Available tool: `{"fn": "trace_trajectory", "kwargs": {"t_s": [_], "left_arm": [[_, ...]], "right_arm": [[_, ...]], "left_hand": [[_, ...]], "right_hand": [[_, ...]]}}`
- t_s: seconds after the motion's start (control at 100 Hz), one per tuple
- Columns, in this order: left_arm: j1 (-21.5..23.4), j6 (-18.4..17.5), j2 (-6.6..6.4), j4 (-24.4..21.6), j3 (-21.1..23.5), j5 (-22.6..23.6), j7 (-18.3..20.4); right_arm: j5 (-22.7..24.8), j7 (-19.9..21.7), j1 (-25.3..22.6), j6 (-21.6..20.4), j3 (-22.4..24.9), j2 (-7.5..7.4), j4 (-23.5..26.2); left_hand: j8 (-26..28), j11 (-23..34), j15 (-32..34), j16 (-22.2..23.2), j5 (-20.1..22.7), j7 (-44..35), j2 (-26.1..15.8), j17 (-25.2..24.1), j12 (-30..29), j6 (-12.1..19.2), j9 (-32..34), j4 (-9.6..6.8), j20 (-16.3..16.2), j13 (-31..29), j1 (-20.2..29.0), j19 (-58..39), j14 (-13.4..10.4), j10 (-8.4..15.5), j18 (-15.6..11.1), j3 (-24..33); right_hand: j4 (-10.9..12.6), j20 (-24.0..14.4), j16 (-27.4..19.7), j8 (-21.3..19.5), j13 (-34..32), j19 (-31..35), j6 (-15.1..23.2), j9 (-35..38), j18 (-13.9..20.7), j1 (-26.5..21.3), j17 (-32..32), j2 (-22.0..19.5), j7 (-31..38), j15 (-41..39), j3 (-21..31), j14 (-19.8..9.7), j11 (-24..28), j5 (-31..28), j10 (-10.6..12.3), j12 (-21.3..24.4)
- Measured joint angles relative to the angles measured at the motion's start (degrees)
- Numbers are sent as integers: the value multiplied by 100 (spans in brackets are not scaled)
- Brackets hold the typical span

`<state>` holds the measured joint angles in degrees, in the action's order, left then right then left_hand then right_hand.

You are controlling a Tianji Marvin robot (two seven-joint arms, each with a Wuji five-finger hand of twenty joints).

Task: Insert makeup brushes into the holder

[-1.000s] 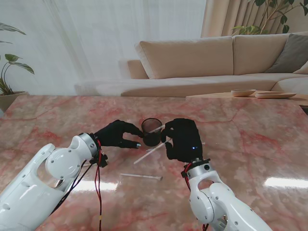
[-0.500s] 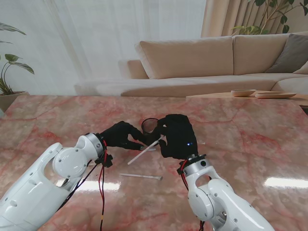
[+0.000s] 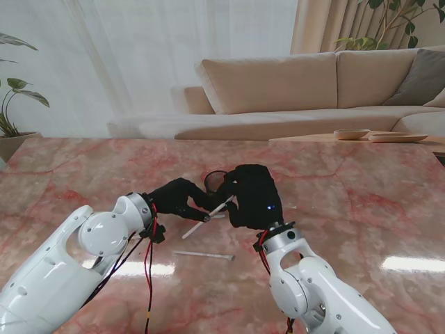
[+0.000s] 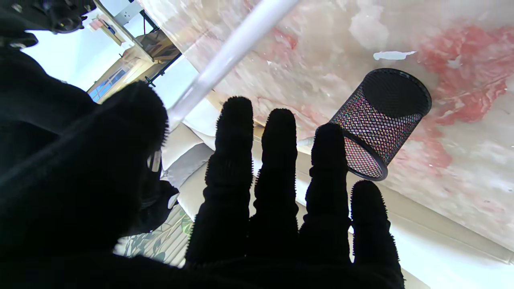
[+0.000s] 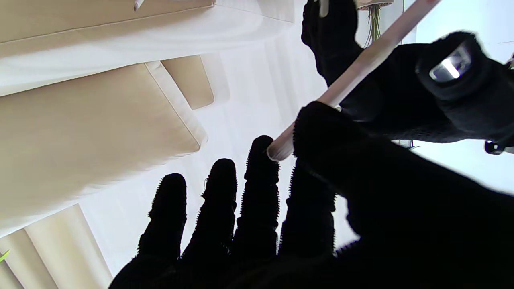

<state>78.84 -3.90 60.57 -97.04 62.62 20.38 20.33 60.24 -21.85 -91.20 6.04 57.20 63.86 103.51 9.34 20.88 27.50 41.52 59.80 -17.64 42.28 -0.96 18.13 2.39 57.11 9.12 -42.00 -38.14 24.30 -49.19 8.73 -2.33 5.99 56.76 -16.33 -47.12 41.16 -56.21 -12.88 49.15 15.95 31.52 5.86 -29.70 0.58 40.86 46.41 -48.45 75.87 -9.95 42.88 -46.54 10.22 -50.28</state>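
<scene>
The black mesh holder (image 3: 214, 179) (image 4: 377, 120) stands upright on the marble table, half hidden behind both hands. My right hand (image 3: 252, 198) (image 5: 321, 208) is shut on a white makeup brush (image 3: 195, 228) (image 5: 355, 72), pinched between thumb and index finger. The brush slants down to the left, just nearer to me than the holder. My left hand (image 3: 177, 198) (image 4: 257, 208) is beside the holder with its fingers spread and apart, off the mesh. Its thumb is close to the brush shaft (image 4: 229, 54). A second white brush (image 3: 204, 255) lies flat on the table nearer to me.
The pink marble table (image 3: 348, 209) stretches wide on both sides. Beyond its far edge is a beige sofa (image 3: 292, 83), with a low table carrying bowls (image 3: 379, 134) at the far right. A potted plant (image 3: 10, 104) stands at the far left.
My right hand has lifted the brush and carried it left, in front of the holder. My left hand has shifted slightly toward the brush.
</scene>
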Motion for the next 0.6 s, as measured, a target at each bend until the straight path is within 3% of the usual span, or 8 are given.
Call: {"fn": "trace_trajectory", "kwargs": {"t_s": [0.09,0.19,0.26,0.37,0.6], "left_arm": [[-20,-14,-5,18,-23,0,40],[-34,-26,-8,31,-31,-2,77],[-40,-32,-9,42,-40,-13,79],[-46,-52,-9,65,-62,-34,54],[-58,-149,6,133,-102,-23,-91]], "right_arm": [[-7,-1,8,0,-8,1,-3],[-12,-3,16,1,-20,1,-5],[-20,-2,19,2,-26,2,-6],[-28,6,23,2,-33,2,-8],[-31,28,32,-18,-50,2,-15]], "left_hand": [[41,47,74,41,92,-155,69,48,0,104,178,8,2,-43,34,-51,-2,54,1,53],[2,109,149,64,149,-604,230,67,0,231,253,524,5,-148,326,-124,-7,72,1,39],[-342,136,225,114,152,-1083,238,111,35,314,496,650,59,-292,490,-176,-8,115,4,-146],[-777,255,297,121,152,-1930,297,137,48,470,644,650,64,-431,832,-263,-10,141,4,-481],[-1111,108,569,197,225,-2669,289,265,466,687,1263,650,65,-731,1185,-487,-15,237,5,-579]], "right_hand": [[0,0,0,0,0,0,1,61,0,0,0,0,-2,0,0,0,-27,-1,0,-57],[1,0,0,0,0,0,2,61,-1,0,0,0,-3,0,0,0,-38,-1,0,-62],[1,0,0,0,0,0,2,71,-1,0,0,0,-3,0,0,0,-38,-1,0,-69],[1,0,0,-3,0,0,5,74,-4,0,1,0,-5,0,-2,0,-38,-1,0,-136],[1,0,1,-6,-121,0,45,78,-7,0,3,0,-8,-23,-4,6,-43,-1,0,-200]]}}
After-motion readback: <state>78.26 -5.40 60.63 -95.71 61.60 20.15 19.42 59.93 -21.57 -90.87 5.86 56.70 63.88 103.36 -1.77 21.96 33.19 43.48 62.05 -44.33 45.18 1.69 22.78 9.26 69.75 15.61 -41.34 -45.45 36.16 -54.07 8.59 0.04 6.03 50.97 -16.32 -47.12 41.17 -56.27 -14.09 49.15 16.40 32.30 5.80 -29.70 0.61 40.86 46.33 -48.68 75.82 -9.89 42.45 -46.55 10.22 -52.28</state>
